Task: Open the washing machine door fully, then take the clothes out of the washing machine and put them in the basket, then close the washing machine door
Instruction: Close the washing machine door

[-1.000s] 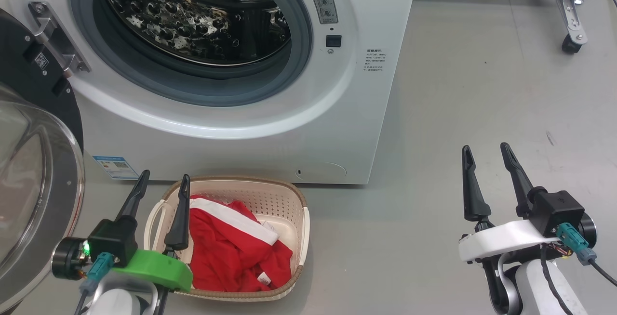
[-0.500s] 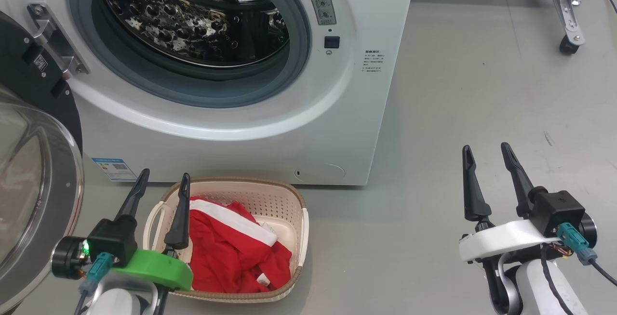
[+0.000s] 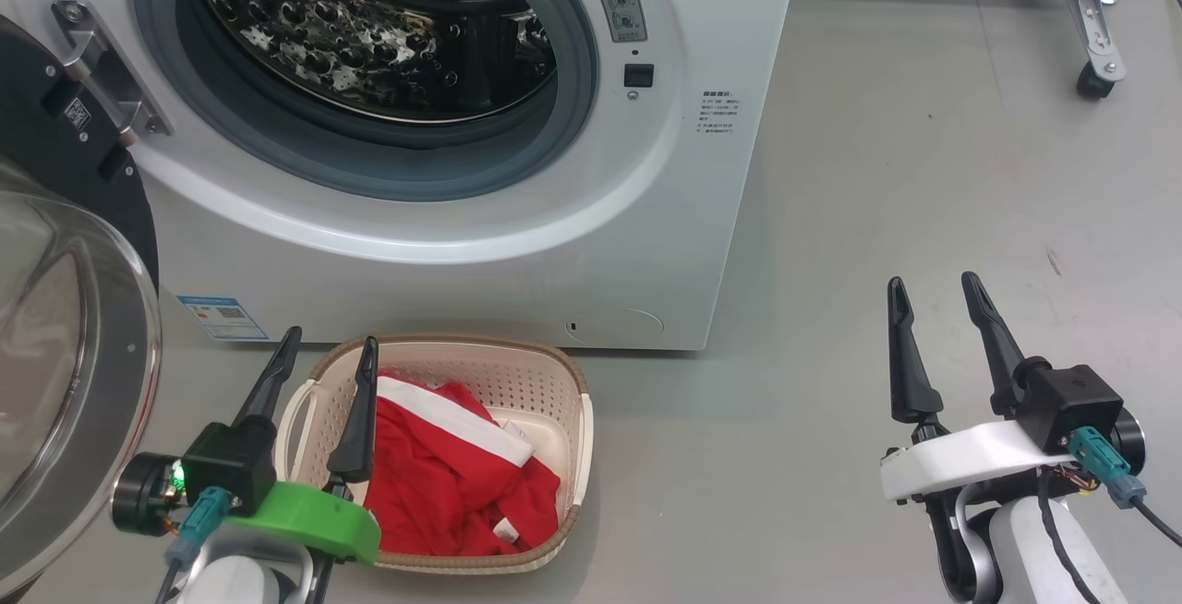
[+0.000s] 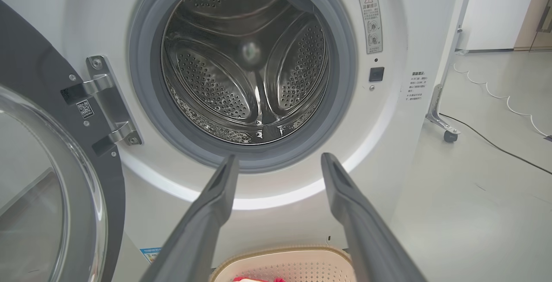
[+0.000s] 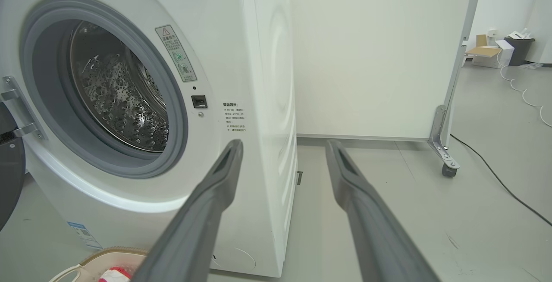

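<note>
The white washing machine point(image 3: 600, 244) stands with its door point(image 3: 55, 327) swung wide open at the left, black rim and glass bowl facing me. Its steel drum point(image 4: 246, 62) holds nothing that I can see. On the floor before it sits the cream basket point(image 3: 577, 410) with the red clothes point(image 3: 434, 484) lying inside. My left gripper point(image 3: 331, 350) is open and hovers over the basket's left end, nothing between its fingers. Over bare floor at the lower right, my right gripper point(image 3: 933, 290) is open too. The washing machine door point(image 4: 47, 178) also fills the left of the left wrist view.
A white panel on a metal caster foot point(image 3: 1097, 78) stands to the machine's right. Cables point(image 5: 500, 178) trail across the grey floor point(image 3: 923, 170) beyond it. Boxes and a bin point(image 5: 504, 49) sit far off at the back.
My left gripper has shifted a little to the right and down over the basket. The head camera wobbled slightly. The right arm, the clothes and the door are unchanged.
</note>
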You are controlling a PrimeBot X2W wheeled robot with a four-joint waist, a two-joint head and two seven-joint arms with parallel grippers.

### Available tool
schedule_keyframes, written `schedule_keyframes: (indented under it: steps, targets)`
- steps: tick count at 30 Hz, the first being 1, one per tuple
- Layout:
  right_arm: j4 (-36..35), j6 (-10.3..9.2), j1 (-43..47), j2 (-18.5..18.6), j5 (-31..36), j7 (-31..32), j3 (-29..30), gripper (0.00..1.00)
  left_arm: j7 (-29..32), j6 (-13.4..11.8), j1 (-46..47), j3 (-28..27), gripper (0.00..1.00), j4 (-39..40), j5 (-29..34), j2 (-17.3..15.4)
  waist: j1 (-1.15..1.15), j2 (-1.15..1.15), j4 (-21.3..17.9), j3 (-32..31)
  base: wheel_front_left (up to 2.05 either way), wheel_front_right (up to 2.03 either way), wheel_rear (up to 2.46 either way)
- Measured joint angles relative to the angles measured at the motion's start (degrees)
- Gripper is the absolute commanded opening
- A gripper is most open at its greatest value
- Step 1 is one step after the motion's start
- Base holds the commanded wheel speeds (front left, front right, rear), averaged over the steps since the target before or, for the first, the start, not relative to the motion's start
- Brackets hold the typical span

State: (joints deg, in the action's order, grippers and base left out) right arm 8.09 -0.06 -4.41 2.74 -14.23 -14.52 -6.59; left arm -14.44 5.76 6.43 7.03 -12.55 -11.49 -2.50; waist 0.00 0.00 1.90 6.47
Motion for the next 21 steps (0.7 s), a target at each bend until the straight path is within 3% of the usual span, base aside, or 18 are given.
schedule_keyframes:
  steps: [21]
  targets:
    - [-0.08,0.18,0.01,-0.08,0.18,0.0,0.16,1.0,0.0,0.0,0.0,0.2,1.0,0.02,-0.01,0.02,0.0,0.0,0.45,0.76,-0.82,0.82,0.0]
